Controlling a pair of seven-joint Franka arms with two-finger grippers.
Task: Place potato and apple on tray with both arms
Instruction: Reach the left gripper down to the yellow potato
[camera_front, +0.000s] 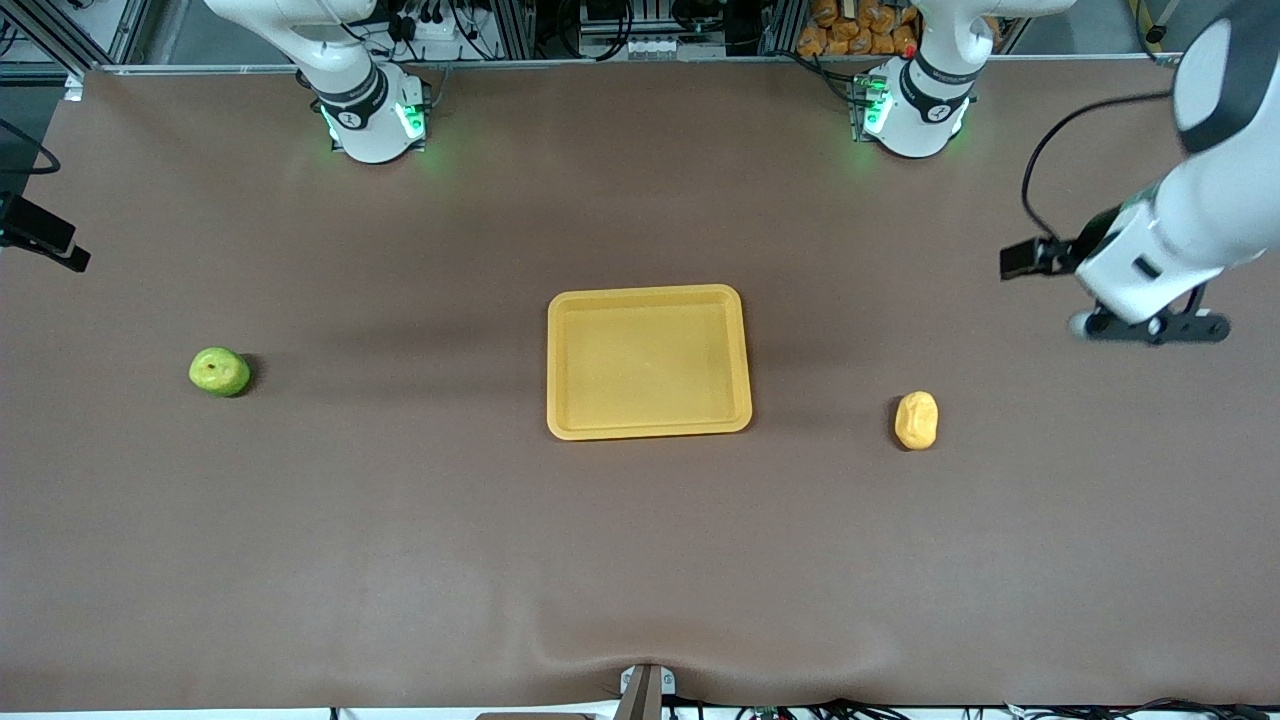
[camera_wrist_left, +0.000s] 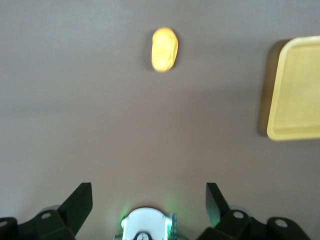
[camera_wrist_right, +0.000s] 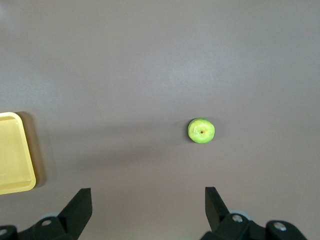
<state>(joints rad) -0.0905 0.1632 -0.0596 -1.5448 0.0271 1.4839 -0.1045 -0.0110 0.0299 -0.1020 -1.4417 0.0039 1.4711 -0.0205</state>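
The yellow tray (camera_front: 648, 296) lies mid-table with nothing in it. The yellow-green apple (camera_front: 219, 371) sits on the cloth toward the right arm's end, and the yellow-orange potato (camera_front: 916, 420) toward the left arm's end. My left gripper (camera_front: 1150, 325) hangs open over bare table near that end, holding nothing. Its wrist view shows the potato (camera_wrist_left: 164, 49) and a tray (camera_wrist_left: 295, 90) corner past the spread gripper (camera_wrist_left: 149, 200). My right gripper (camera_wrist_right: 148, 200) is open and holds nothing. From above, its wrist view shows the apple (camera_wrist_right: 201, 130) and the tray (camera_wrist_right: 15, 155) edge.
Both arm bases (camera_front: 375, 115) (camera_front: 910, 110) stand at the table's edge farthest from the front camera. A black part (camera_front: 40, 240) juts in at the right arm's end. A small bracket (camera_front: 645, 690) sits at the nearest table edge. Brown cloth covers the table.
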